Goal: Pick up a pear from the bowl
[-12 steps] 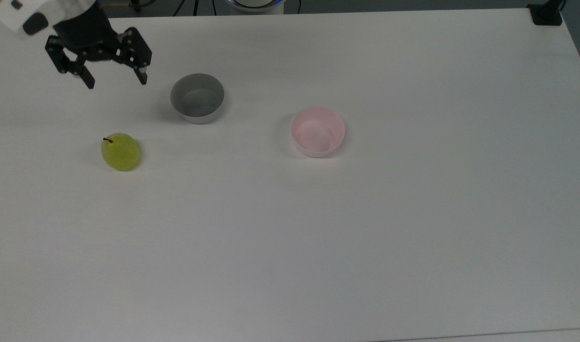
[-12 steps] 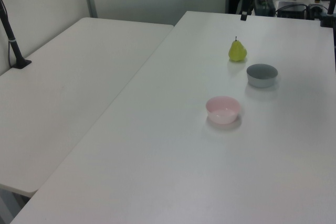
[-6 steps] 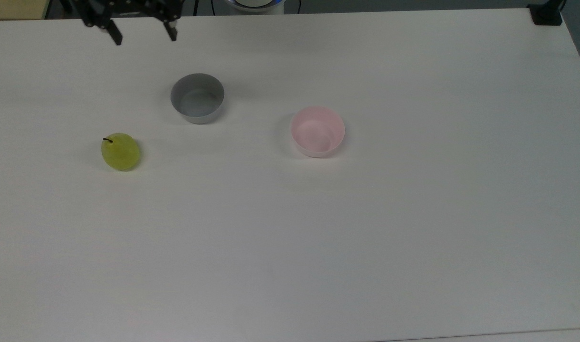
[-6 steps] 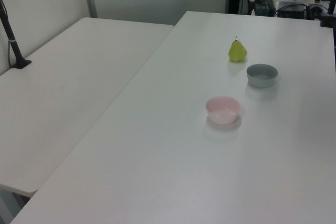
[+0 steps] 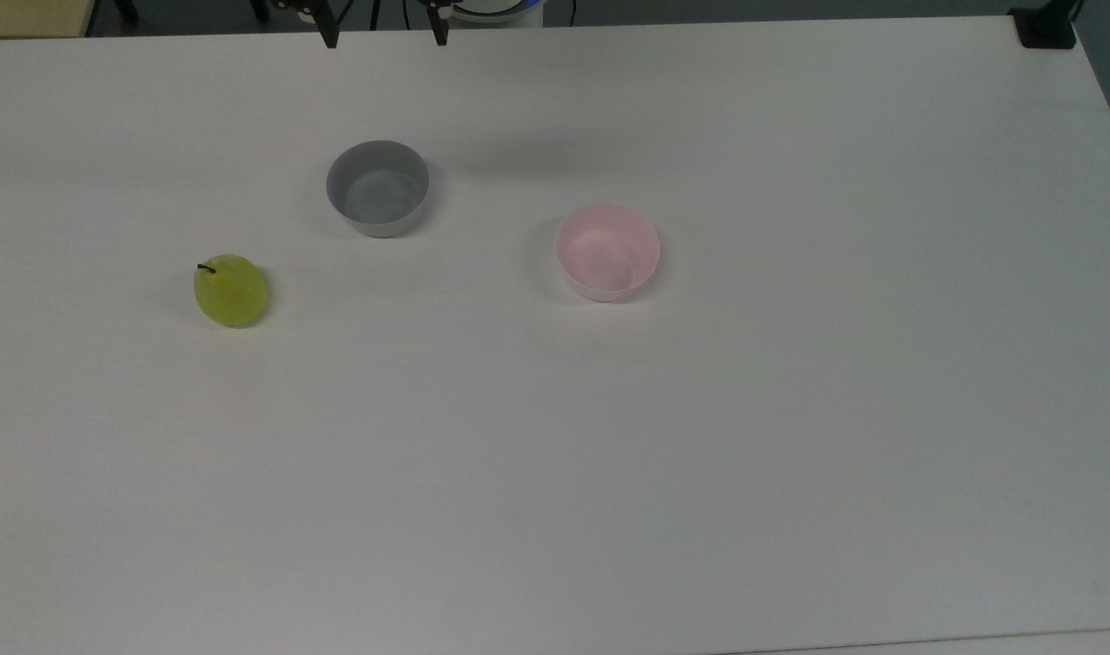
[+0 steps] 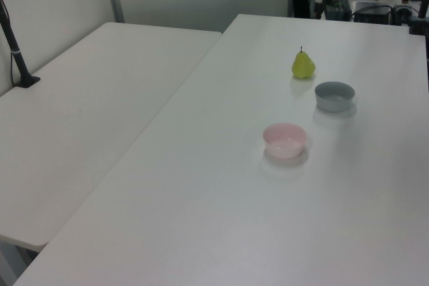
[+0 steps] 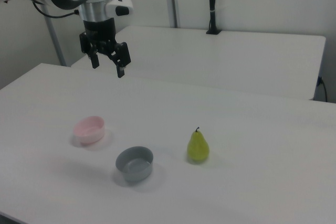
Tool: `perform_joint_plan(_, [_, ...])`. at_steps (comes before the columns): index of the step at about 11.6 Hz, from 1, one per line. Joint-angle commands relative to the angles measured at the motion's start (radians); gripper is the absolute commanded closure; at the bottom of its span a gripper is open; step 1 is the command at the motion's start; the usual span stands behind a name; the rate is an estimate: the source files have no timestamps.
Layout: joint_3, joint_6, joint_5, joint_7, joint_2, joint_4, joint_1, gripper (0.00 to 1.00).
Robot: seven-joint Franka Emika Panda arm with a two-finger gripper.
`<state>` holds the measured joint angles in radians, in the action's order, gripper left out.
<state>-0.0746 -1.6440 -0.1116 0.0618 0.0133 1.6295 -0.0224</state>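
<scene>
1. My claw (image 7: 108,65) hangs high above the table (image 5: 701,455) with its two fingers apart and nothing between them; in the right view it sits well above the pink bowl (image 7: 89,130).

2. The pear (image 7: 198,147) stands upright on the bare table, stem up, not in any bowl; in the right view it lies well off to my claw's right and far below it, with the grey bowl (image 7: 135,162) between it and the pink one.

3. I judge the pear light and stiff, with a smooth skin that may slip; its sloping neck would squeeze out of a pinch, so I would close across the wide belly, low down, and keep clear of the thin stem.

4. It rests on a small base, so a sideways nudge from one finger could tip or roll it; I would come straight down with both fingers astride.

5. The pink bowl is empty, its inside bare; the grey bowl is empty too; both stand apart from each other and from the pear.
</scene>
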Motion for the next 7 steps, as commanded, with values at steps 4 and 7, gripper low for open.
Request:
perform_joint_plan(4, [-0.002,-0.102,0.016,0.039,0.007,0.027,0.033,0.00])
perform_joint_plan(7, [0.004,-0.097,0.084,0.035,0.004,0.029,0.038,0.00])
